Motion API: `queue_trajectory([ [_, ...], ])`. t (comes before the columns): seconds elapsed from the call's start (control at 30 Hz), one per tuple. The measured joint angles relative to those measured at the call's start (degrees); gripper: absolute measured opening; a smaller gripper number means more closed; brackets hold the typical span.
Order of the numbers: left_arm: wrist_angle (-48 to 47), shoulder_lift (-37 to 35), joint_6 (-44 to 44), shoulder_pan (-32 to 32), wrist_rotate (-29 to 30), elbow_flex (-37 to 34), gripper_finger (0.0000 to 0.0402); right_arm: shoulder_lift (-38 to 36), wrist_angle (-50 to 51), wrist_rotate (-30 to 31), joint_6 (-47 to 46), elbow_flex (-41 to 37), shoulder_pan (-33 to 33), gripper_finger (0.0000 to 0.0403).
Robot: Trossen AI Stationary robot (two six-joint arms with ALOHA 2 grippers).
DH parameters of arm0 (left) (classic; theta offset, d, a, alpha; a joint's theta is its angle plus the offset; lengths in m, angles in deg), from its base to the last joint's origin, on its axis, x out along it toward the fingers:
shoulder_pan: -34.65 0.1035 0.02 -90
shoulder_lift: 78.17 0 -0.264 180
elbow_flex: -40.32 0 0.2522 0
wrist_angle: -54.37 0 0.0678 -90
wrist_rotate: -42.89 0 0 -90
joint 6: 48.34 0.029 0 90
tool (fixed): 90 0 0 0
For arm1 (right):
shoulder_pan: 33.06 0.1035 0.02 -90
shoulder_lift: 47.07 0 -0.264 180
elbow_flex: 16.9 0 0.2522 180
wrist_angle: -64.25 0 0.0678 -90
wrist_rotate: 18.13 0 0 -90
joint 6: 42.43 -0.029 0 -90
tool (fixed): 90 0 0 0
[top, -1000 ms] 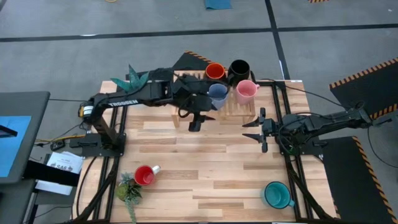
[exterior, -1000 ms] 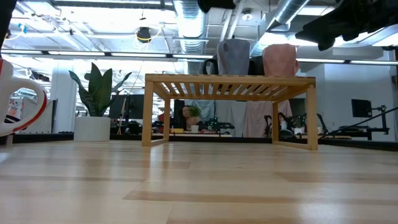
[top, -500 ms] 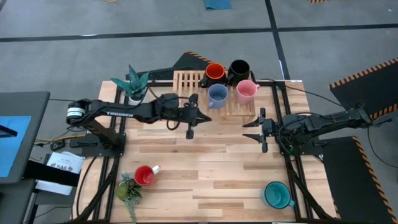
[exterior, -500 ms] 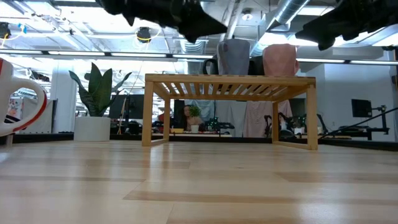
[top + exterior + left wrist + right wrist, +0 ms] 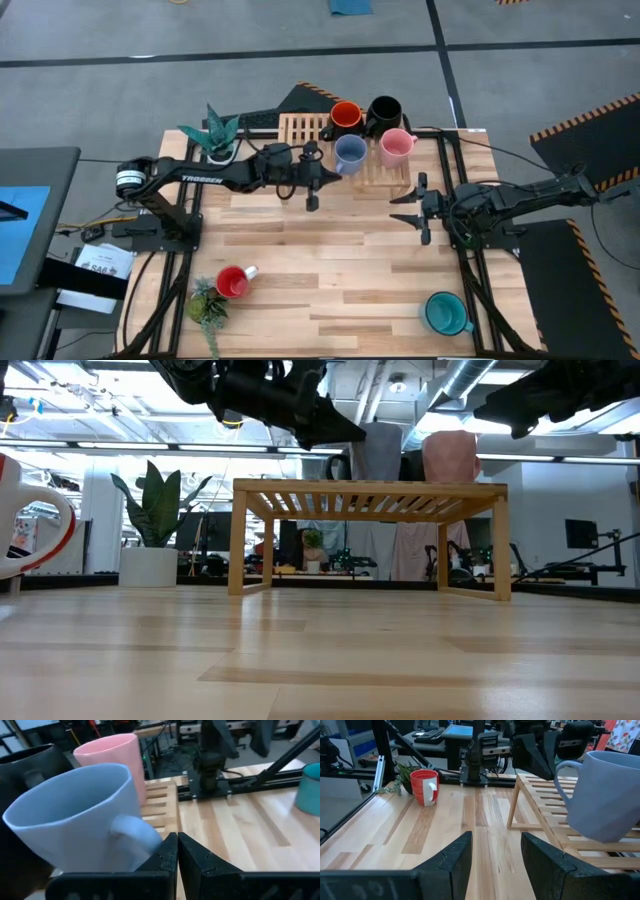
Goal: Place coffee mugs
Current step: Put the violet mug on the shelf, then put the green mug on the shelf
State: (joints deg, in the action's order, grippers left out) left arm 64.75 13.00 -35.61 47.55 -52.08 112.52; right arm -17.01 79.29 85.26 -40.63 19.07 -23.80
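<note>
Four coffee mugs stand on a slatted wooden rack (image 5: 300, 130) at the table's far side: orange (image 5: 345, 115), black (image 5: 384, 112), pale blue (image 5: 350, 153) and pink (image 5: 397, 146). The red mug (image 5: 232, 282) stands on the table near the left front. The teal mug (image 5: 445, 313) stands near the right front. My left gripper (image 5: 328, 175) (image 5: 352, 432) is shut and level, at the pale blue mug's (image 5: 80, 815) left side, with nothing between its fingers. My right gripper (image 5: 400, 208) (image 5: 495, 850) hangs open above the table's right half, holding nothing. My left gripper's shut fingers (image 5: 167, 852) lie level, right beside the pale blue mug's handle (image 5: 137, 827). I cannot tell whether the outer side of one finger touches the handle. The mug stands upright on the rack.
A potted plant (image 5: 215, 130) stands at the far left corner, and a smaller one (image 5: 207, 303) beside the red mug. Bare wood stretches across the table's middle and near side (image 5: 340, 270). The rack stands on legs with open space beneath it (image 5: 370, 550).
My left gripper has come down from above the rack's left part and tipped from slanting down to level. It drew back toward the table's left, then edged toward the pale blue mug. Its fingers have come together. No mug has moved.
</note>
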Motion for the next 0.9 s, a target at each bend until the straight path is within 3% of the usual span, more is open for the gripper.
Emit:
queue_trajectory([
  [0.67, -0.3, -1.6, 0.1, 3.3, 0.6, 0.0, 0.0000, 0.0, 0.0, 0.0, 0.1, 0.0, 0.0, 0.0193],
  [0.9, -13.4, -9.8, 4.3, -3.1, 1.5, 0.0, 0.0000, 0.0, 0.0, 0.0, 0.2, 0.0, 0.0, 0.0193],
])
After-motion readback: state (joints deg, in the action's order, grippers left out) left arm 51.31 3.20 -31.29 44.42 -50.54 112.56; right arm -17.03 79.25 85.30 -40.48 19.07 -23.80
